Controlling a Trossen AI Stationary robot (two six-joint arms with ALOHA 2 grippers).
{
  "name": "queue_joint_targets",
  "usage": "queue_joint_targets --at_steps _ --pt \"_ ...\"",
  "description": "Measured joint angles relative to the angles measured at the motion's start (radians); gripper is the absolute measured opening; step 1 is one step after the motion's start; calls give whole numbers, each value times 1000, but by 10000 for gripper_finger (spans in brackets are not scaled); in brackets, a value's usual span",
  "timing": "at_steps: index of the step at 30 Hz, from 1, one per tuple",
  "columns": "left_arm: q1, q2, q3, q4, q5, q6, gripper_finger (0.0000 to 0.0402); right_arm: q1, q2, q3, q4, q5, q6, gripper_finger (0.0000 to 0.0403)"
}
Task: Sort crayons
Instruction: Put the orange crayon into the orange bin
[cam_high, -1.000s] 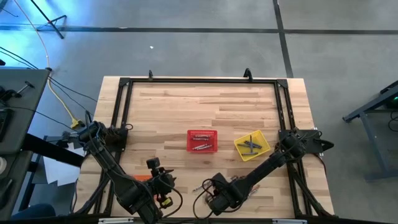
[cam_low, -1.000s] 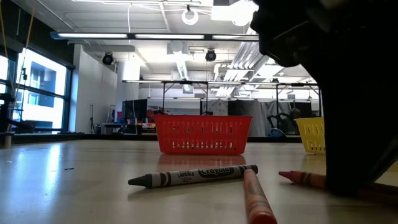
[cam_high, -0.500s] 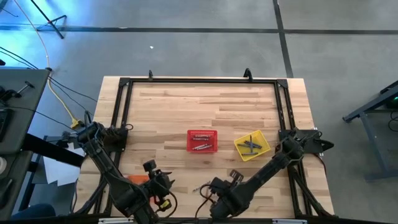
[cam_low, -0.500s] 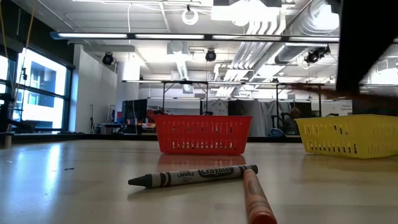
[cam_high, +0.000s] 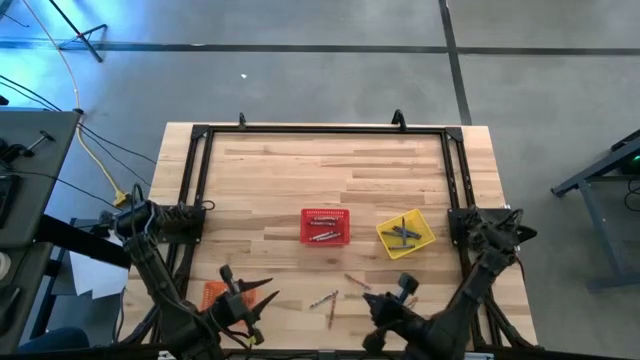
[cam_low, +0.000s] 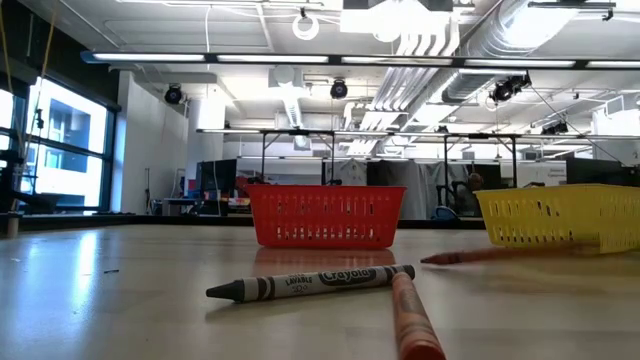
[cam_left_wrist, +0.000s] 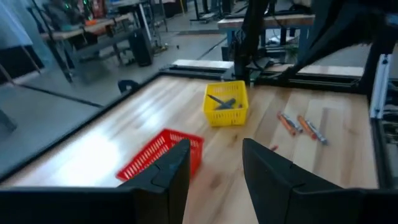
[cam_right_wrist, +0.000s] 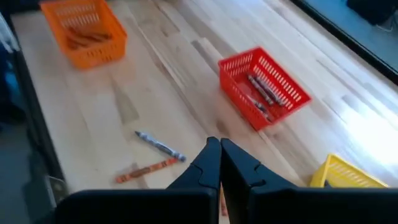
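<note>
I read the sort as partly done. The red basket (cam_high: 325, 226) at bench centre holds a few crayons, the yellow basket (cam_high: 405, 233) at its 3 o'clock holds bluish-grey ones, and the orange basket (cam_right_wrist: 83, 32) near my left arm has orange ones in it. Left over are loose crayons on the bench (cam_high: 300, 170) at 6 o'clock from the red basket: a grey crayon (cam_low: 310, 283), an orange crayon (cam_low: 414, 318) touching its tip, and a red crayon (cam_low: 480, 256) lying toward the yellow basket.

My left hand (cam_left_wrist: 214, 174) hangs at the near edge with its fingers apart, holding nothing. My right hand (cam_right_wrist: 219, 163) is also at the near edge, fingers pressed together; I see no crayon between them.

Against a second ago, both arms have risen. The right arm no longer blocks the low view, so more of the yellow basket shows, and the red crayon now lies farther back, just before that basket.
</note>
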Motion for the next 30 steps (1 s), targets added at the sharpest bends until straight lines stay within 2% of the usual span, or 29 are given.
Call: queue_joint_targets --at_steps 3,7,11,14,20,25,30 --pt "-5 1 -34 23 8 -56 131 22 -9 -8 -7 14 59 0" --pt "-7 3 -47 74 23 -61 131 24 -7 -29 3 -54 74 0" --pt "-6 3 -47 136 16 14 131 9 -4 -74 4 -84 108 0" --pt "-3 3 -47 169 15 71 131 -16 -4 -106 1 -158 97 0" --pt "11 4 -41 169 -13 109 131 -115 -4 -146 12 -391 -13 0" --pt "16 3 -41 171 -3 114 131 -230 -4 -213 36 -468 -225 3" --pt "6 2 -41 171 20 114 131 -365 -5 -351 85 -635 -402 40"
